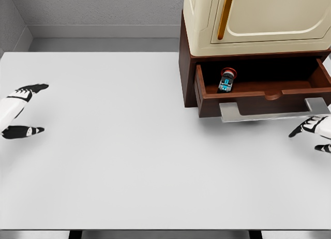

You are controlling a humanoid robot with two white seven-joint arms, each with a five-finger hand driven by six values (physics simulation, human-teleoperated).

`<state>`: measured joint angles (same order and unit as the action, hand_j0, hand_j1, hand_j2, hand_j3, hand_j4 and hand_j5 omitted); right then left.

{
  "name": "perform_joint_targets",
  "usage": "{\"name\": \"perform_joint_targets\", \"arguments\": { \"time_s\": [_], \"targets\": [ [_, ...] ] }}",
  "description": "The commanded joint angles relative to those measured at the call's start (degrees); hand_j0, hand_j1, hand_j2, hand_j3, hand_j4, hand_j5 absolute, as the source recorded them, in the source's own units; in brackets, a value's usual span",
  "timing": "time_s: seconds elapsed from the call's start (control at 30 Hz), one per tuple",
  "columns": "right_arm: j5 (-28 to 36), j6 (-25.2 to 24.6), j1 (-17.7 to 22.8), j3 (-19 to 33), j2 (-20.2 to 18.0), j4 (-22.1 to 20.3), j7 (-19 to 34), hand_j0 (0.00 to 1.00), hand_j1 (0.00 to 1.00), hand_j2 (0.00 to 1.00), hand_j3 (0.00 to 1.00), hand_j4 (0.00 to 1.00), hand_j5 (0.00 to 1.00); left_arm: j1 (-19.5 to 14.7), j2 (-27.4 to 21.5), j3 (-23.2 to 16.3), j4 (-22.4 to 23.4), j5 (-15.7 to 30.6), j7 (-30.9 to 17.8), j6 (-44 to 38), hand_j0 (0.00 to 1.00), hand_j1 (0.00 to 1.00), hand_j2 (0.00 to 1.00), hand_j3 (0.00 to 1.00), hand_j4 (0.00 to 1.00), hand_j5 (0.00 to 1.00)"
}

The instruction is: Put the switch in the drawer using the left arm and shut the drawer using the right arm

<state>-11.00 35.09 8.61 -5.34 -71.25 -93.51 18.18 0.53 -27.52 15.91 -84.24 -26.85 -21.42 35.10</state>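
A white worktop (129, 146) is filling most of the head view. At about two o'clock a dark brown cabinet (187, 58) is standing with a cream cupboard (269, 21) on top, and its drawer (258, 96) is hanging open toward the viewer, showing a grey handle (269, 112) along its front edge. The switch (226, 79), a small grey body with a red cap, is lying inside the drawer near its left end, touching no hand. At nine o'clock the left hand (23, 109) is hovering at the picture's edge, well apart from the drawer, fingers spread and holding nothing. At about four o'clock the right hand (313, 130) is reaching in near the handle's right end, fingers extended and empty; whether it is touching the handle cannot be told. Judging by this, placing the switch is looking done, and closing the drawer with the right hand is what remains.
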Motion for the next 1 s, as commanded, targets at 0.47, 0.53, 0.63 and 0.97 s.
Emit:
{"name": "perform_joint_targets", "arguments": {
  "time_s": [0.47, 0.53, 0.63, 0.97],
  "targets": [
    [-1.0, -0.1, -6.9, -2.0, 7.1, 4.0, 4.4, 0.72, 0.72, 0.72, 0.72, 0.72, 0.72, 0.4, 2.6, 0.6, -5.1, 0.7, -4.6, -0.1, 1.00, 1.00, 1.00, 1.00, 1.00, 1.00],
    [-1.0, -0.1, -6.6, -2.0, 6.5, 3.5, 4.4, 0.71, 0.71, 0.71, 0.71, 0.71, 0.71, 0.4, 2.6, 0.7, -5.1, 0.7, -4.7, -0.1, 1.00, 1.00, 1.00, 1.00, 1.00, 1.00],
    [-0.8, -0.1, -5.0, -1.5, 4.3, 1.5, 4.2, 0.70, 0.70, 0.70, 0.70, 0.70, 0.70, 0.4, 2.6, 0.7, -5.1, 0.7, -4.7, -0.1, 1.00, 1.00, 1.00, 1.00, 1.00, 1.00],
    [0.2, -0.1, -3.7, -0.1, 4.6, -2.5, 4.5, 0.71, 0.71, 0.71, 0.71, 0.71, 0.71, 0.4, 2.6, 0.7, -5.1, 0.7, -4.7, -0.1, 1.00, 1.00, 1.00, 1.00, 1.00, 1.00]
  ]
}}
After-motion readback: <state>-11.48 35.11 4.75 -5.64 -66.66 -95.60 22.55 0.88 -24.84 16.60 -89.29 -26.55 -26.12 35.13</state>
